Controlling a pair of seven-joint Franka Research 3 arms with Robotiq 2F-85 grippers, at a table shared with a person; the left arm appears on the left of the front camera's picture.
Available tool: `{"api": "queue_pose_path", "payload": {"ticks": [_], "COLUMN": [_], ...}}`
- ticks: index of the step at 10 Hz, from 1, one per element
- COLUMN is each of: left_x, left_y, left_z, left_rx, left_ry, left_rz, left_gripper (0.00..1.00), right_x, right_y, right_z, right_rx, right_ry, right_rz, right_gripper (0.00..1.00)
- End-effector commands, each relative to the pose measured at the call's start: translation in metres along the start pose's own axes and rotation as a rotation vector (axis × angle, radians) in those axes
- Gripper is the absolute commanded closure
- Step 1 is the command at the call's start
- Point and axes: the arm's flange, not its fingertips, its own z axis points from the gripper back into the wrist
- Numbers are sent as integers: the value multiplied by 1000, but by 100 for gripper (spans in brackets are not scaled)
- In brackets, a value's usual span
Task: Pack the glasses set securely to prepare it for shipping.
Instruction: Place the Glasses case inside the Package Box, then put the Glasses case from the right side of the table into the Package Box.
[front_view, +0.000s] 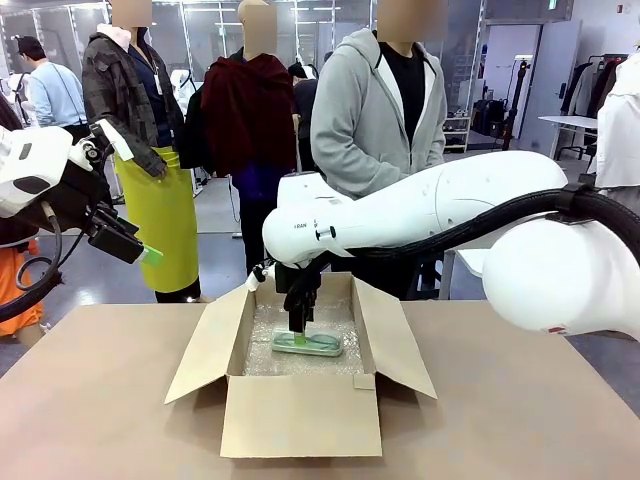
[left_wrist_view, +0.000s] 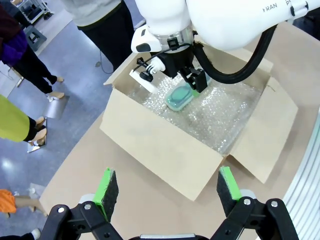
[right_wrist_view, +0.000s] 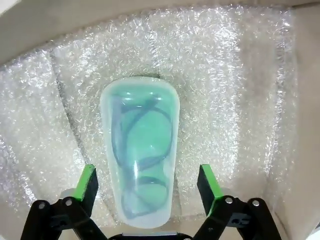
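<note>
A mint-green translucent case (right_wrist_view: 140, 150) with spectacles inside lies flat on bubble wrap (right_wrist_view: 240, 75) in the bottom of an open cardboard box (front_view: 300, 415). My right gripper (right_wrist_view: 146, 187) reaches down into the box and stands open, its green pads on either side of the case's near end with a gap on each side. The front view shows the same right gripper (front_view: 298, 325) just above the case (front_view: 308, 343). My left gripper (left_wrist_view: 169, 187) hangs open and holds nothing, high over the table's left side, looking down at the box (left_wrist_view: 165, 150). The pale pinkish case is out of view.
The box's four flaps are folded outward; the front flap (front_view: 300, 430) lies toward me. A person in a grey hoodie (front_view: 380, 100) stands at the far side behind the box. Bare brown tabletop (front_view: 100, 400) lies around the box.
</note>
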Motion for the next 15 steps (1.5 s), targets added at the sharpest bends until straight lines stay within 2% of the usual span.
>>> {"api": "queue_pose_path", "payload": {"ticks": [1, 2, 12, 13, 15], "left_x": [0, 0, 0, 0, 0], "left_y": [1, 1, 1, 1, 1], "left_z": [1, 1, 1, 1, 1], "left_rx": [5, 5, 5, 5, 5], "left_ry": [-3, -3, -3, -3, -3], "left_rz": [-4, -4, -4, -4, -4], "left_gripper": [0, 0, 0, 0, 0], "right_x": [-7, 0, -2, -8, -46], "right_y": [10, 0, -1, 12, 39], "right_z": [17, 0, -1, 25, 70], "right_rx": [15, 0, 0, 27, 69], "right_ry": [-17, 0, 3, -32, -23], "right_rz": [20, 0, -3, 7, -66], "right_gripper": [0, 0, 0, 0, 0]}}
